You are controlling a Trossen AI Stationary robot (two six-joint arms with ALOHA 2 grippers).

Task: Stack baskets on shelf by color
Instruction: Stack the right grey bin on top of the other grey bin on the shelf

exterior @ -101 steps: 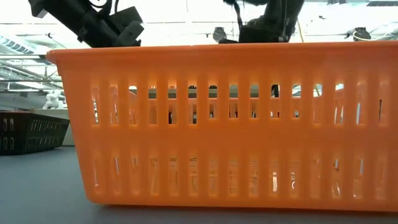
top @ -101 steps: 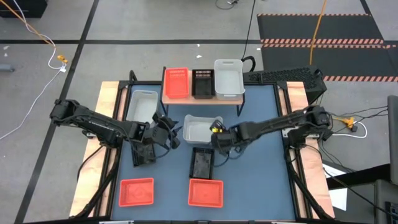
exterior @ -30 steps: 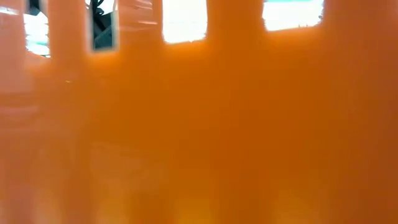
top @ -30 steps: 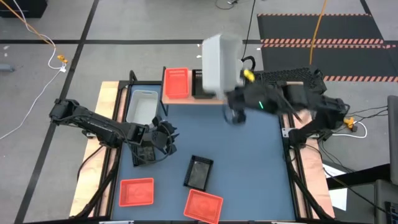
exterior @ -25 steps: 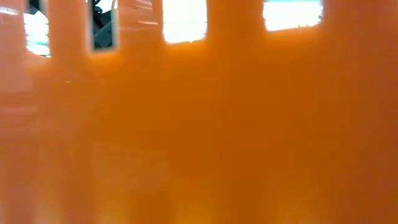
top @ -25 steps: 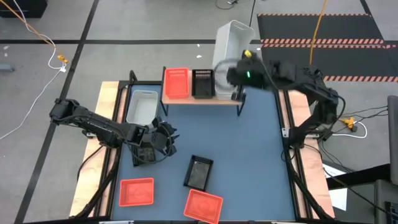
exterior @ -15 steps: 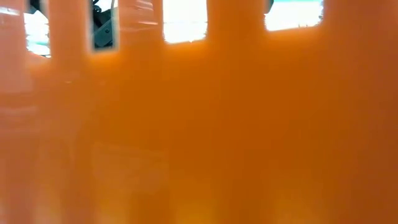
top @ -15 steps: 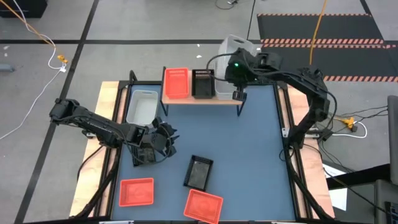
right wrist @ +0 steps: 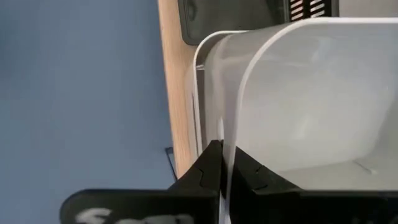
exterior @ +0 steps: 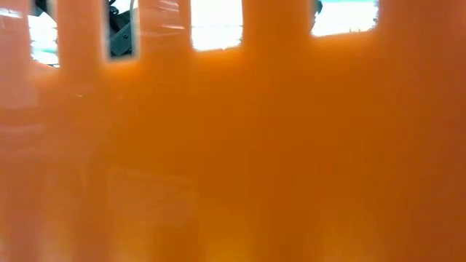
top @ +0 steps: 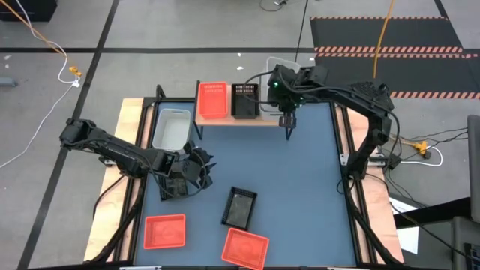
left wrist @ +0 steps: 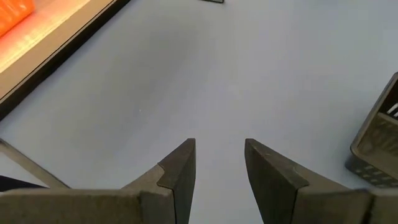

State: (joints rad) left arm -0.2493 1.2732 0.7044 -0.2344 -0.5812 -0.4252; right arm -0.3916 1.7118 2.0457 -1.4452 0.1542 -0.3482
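Nearest me, a red-orange basket [top: 245,248] lies skewed against the table's near edge, and its wall [exterior: 233,145] fills the low view almost entirely. A second red-orange basket [top: 164,231] lies to its left, and a loose black basket [top: 240,208] sits tilted just beyond them. My left gripper [left wrist: 217,163] hovers over bare blue mat [top: 307,180] at mid-left, jaws released and empty, with another black basket [left wrist: 379,140] just beside it. Beyond it a white basket [top: 171,129] rests at the far left of the table.

At the far edge, my right gripper [right wrist: 222,163] is clenched on the wall of the white basket I carry [right wrist: 298,99], lowering it into the white basket already on the shelf [top: 244,120], at its right end, beside a black basket [top: 244,100] and a red-orange one [top: 212,99].

The risk, as I judge it: I grip one thin wall, so the basket may hang crooked, catch the lower rim and jam, or push the stack off the shelf's far edge. Letting go too early could leave it cocked.

The mat is smooth and blue between wooden side boards [top: 129,142]. Beyond lie grey floor, cables, and striped matting [top: 382,37].
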